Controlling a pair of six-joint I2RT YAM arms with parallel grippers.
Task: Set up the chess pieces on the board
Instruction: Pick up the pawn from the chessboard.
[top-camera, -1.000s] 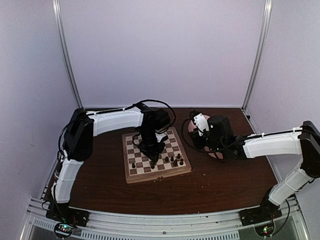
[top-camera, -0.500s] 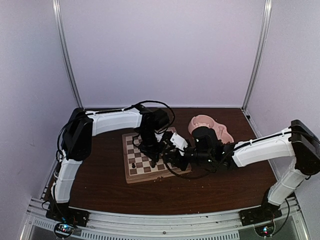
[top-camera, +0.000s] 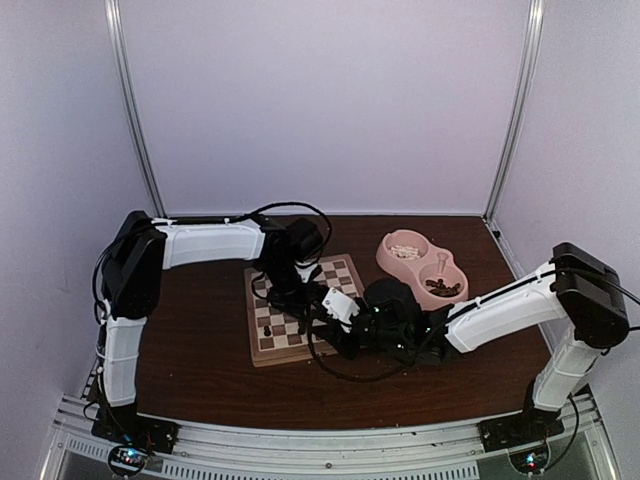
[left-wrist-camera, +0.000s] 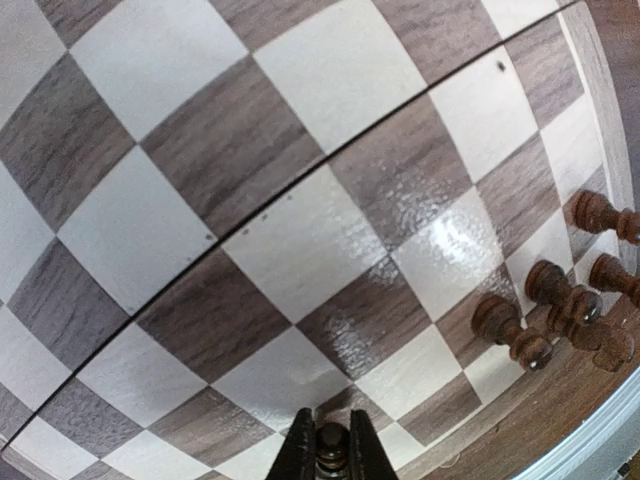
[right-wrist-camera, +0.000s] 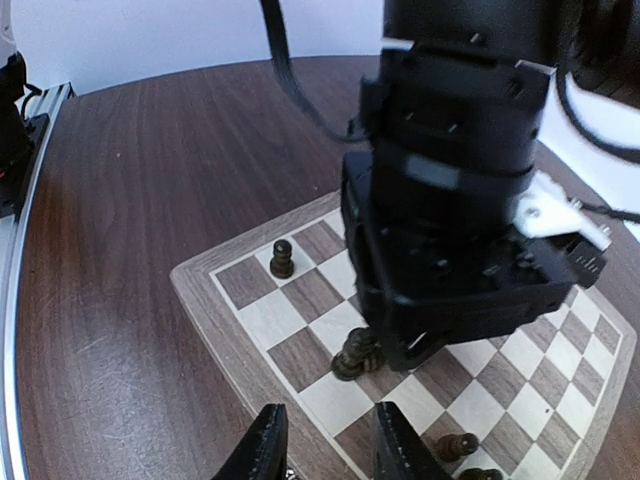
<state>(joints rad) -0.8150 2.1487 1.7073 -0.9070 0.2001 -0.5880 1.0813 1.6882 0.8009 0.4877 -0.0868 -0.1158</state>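
Brown worktop (top-camera: 200, 370) bare left of the board (top-camera: 275, 345). Left hand (left-wrist-camera: 330, 440) clamps a dark piece (left-wrist-camera: 331, 456) near the board's edge. Right hand (right-wrist-camera: 330, 435) fingers partly apart, holding nothing.

In the top view the left arm (top-camera: 210, 242) and the right arm (top-camera: 490, 312) cover the middle and right part of the board (top-camera: 275, 345). What lies in the pink bowl (top-camera: 424, 264) is too small to name.

In the left wrist view the bottom edge cuts the left gripper (left-wrist-camera: 330, 448). Of the dark piece (left-wrist-camera: 331, 462) pinched in it, only the top shows. At the right edge a pawn (left-wrist-camera: 600, 212) runs out of frame.

In the right wrist view the bottom edge cuts the right gripper (right-wrist-camera: 325, 430). It holds nothing. The left arm's black wrist hides the board's centre and half hides a leaning piece (right-wrist-camera: 352, 358).
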